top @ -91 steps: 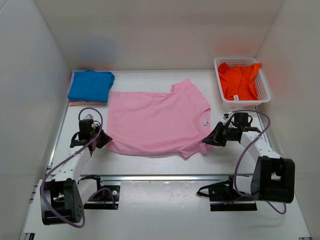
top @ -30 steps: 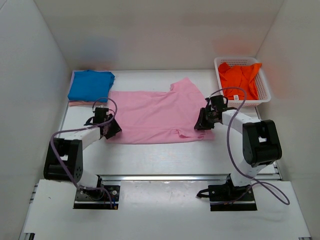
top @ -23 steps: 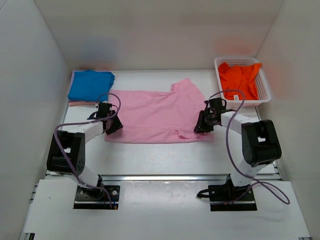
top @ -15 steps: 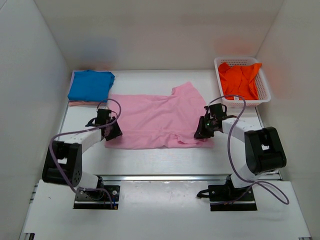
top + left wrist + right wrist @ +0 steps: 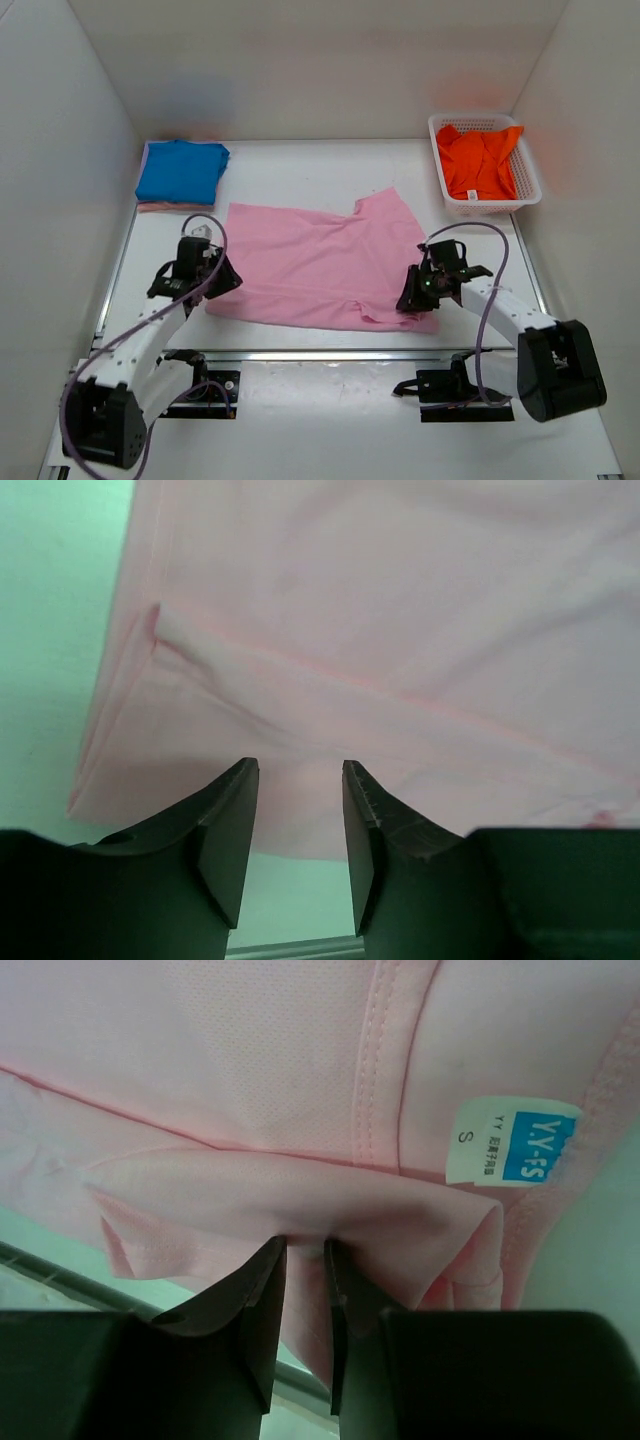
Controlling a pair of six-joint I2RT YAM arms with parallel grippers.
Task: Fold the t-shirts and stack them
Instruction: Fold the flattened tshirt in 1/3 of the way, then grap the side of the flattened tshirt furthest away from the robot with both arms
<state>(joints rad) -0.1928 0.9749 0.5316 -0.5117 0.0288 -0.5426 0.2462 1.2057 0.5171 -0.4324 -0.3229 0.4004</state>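
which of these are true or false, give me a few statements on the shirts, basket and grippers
1. The orange t-shirt lies in the white basket. True.
2. The blue t-shirt is spread flat mid-table. False: it sits folded at the table's far left corner.
3. The right gripper is letting go of a fold of the pink t-shirt. True.
4. The left gripper has its jaws pressed together. False: they stand apart over the pink t-shirt's edge.
5. The pink t-shirt's label reads XL. False: it reads S.
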